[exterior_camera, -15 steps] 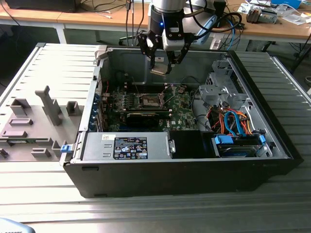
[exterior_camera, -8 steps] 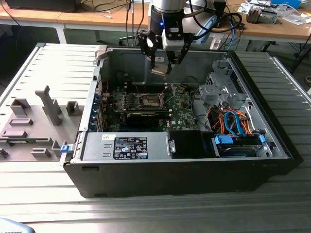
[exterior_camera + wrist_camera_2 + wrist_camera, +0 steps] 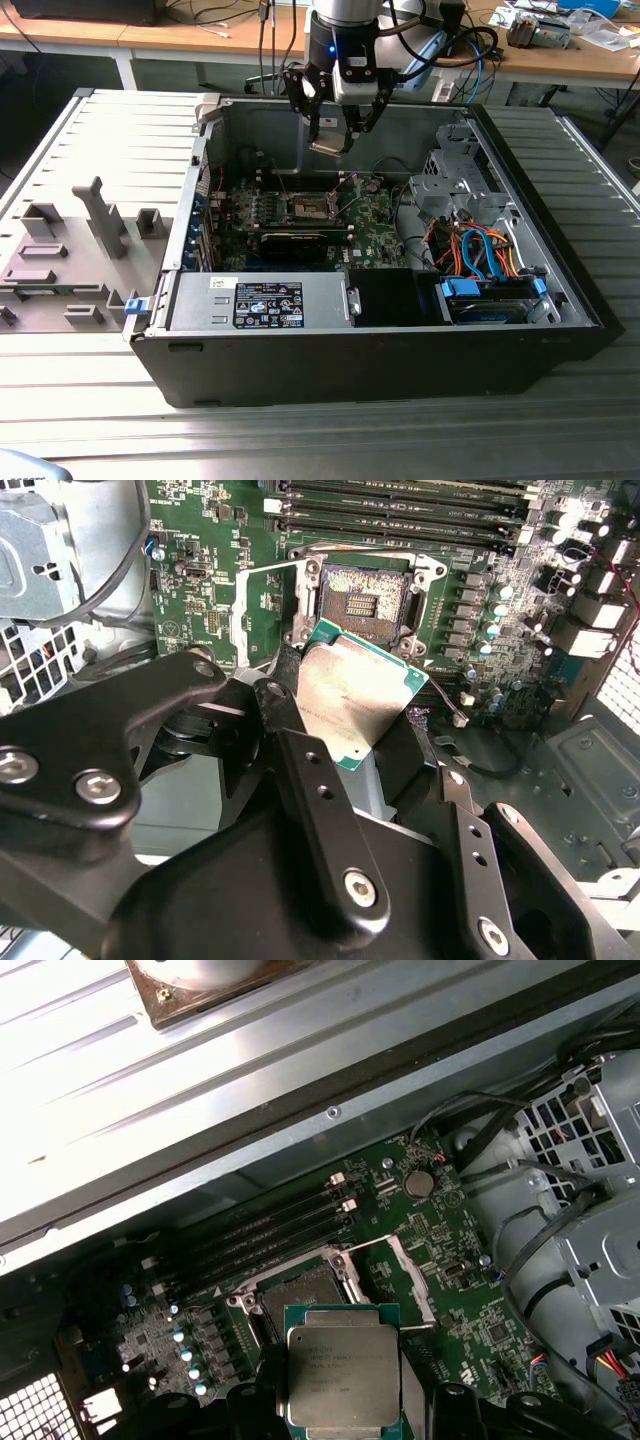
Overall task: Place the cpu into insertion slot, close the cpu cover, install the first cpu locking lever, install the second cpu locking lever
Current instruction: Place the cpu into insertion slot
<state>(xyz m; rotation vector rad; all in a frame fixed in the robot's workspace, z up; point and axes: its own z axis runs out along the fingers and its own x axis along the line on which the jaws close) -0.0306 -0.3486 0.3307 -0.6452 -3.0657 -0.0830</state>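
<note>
My gripper [image 3: 332, 140] hangs above the open computer case, shut on the cpu [image 3: 330, 147], a small square chip with a silvery top and a green edge. The chip shows in both wrist views [image 3: 355, 695] [image 3: 342, 1375], held by its sides between the black fingers [image 3: 300, 770]. It hovers clear above the green board, a little short of the insertion slot [image 3: 368, 598] [image 3: 300, 1295] [image 3: 308, 207], whose dark centre lies bare. The cpu cover [image 3: 262, 610] [image 3: 405, 1280], a thin silvery frame, is swung open beside the slot.
Long black memory slots [image 3: 270, 1230] run beside the socket. A metal drive cage [image 3: 450, 185] and orange and blue cables [image 3: 480, 255] fill the case toward the exterior view's right. The case's back wall [image 3: 260, 130] is close behind the gripper. A grey fixture tray [image 3: 70, 250] lies outside the case.
</note>
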